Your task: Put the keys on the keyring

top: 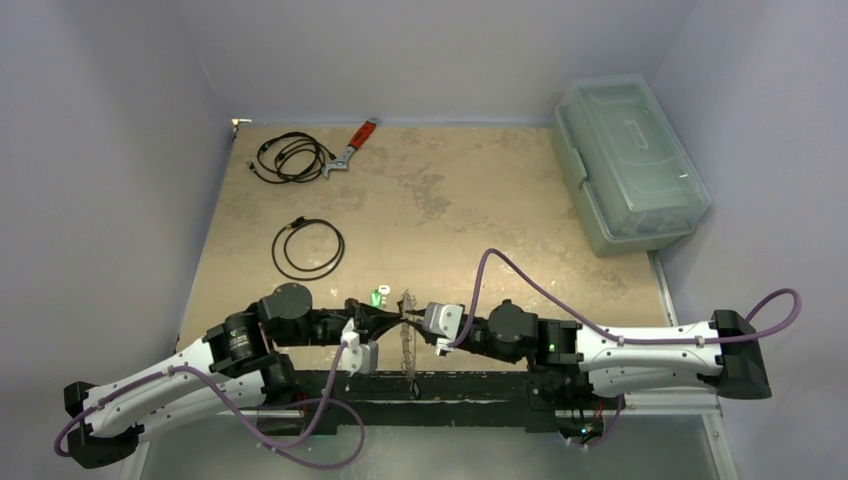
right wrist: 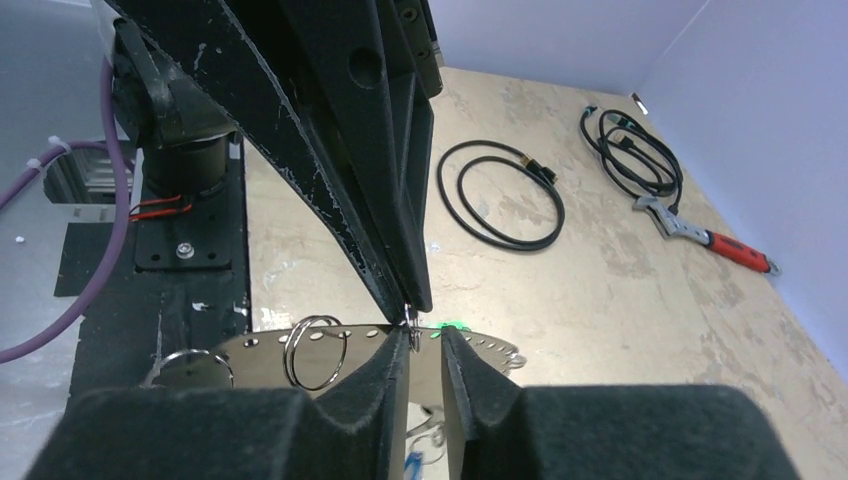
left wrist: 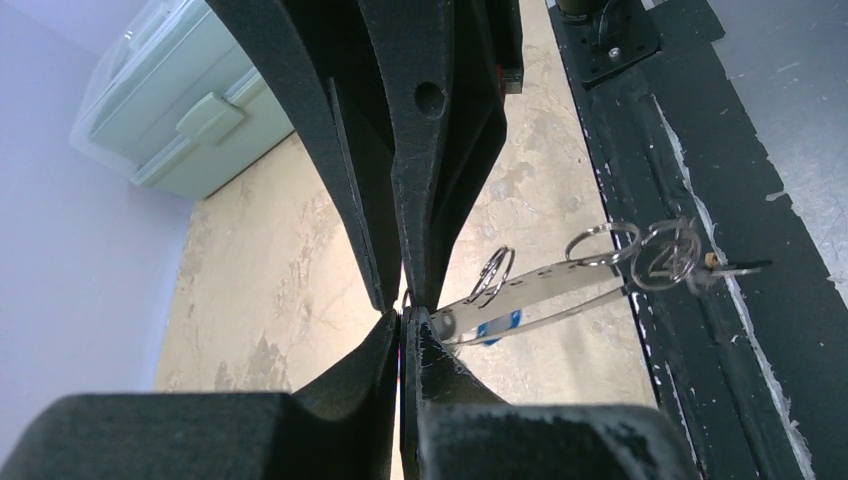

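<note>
The keyring (top: 408,345) stands on edge in the air between my two grippers, a thin grey band with holes (left wrist: 545,283) (right wrist: 255,350) and small split rings (right wrist: 315,350) along it. My left gripper (left wrist: 405,318) (top: 397,320) is shut, pinching a small ring at the band's rim. My right gripper (right wrist: 427,345) (top: 416,322) faces it tip to tip, its jaws a narrow gap apart around that same small ring. A green-tagged key (top: 380,295) lies on the table just behind. A blue tag (left wrist: 497,325) (right wrist: 413,463) shows below the band.
Two coiled black cables (top: 308,248) (top: 290,157) and a red-handled wrench (top: 355,145) lie on the far left of the table. A clear lidded bin (top: 628,165) stands at the far right. The black base rail (top: 450,388) runs under the keyring.
</note>
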Controlling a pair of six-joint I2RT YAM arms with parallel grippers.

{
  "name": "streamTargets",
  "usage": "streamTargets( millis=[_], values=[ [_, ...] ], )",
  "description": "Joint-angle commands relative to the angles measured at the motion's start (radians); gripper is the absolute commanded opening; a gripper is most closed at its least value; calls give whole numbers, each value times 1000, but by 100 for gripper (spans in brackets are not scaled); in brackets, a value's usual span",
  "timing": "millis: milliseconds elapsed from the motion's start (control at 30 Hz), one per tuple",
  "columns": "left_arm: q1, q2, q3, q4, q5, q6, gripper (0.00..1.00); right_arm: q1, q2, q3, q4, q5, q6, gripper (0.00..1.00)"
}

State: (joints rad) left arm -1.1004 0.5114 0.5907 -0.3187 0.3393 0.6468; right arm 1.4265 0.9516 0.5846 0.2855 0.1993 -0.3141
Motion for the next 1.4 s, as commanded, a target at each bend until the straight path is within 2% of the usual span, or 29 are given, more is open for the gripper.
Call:
streamTargets(
  millis=[0,167,367,600,733,800,1000,1067,1200,1267,1367],
  values=[
    [-3,-4,15,63,27,-14,0,0,1,0,82,28,6,18],
    [-3,0,15,64,33,-15,0,0,8,0,93,32,1,15],
    [-3,9,12,77,41,-21,0,0,17,1,124,41,-33,1],
    [-3,15,18,69,41,-22,2,1,22,-36,217,54,-116,0],
    [-3,-4,20,48,36,-21,33,0,4,-79,293,71,-167,0],
    [-3,-20,18,37,30,-22,45,0,-7,-98,323,85,-191,0],
    [-3,-55,32,-23,-14,-48,53,17,3,-148,426,181,-318,0],
    [-3,-75,28,-28,-32,-88,60,34,24,-157,454,235,-365,0],
    [-3,-148,-4,12,-92,-250,75,64,55,-167,498,292,-419,0],
    [-3,-185,-19,28,-117,-338,89,69,54,-162,488,301,-420,0],
    [-3,-219,-35,55,-152,-479,95,71,37,-153,453,313,-405,0]
  ],
)
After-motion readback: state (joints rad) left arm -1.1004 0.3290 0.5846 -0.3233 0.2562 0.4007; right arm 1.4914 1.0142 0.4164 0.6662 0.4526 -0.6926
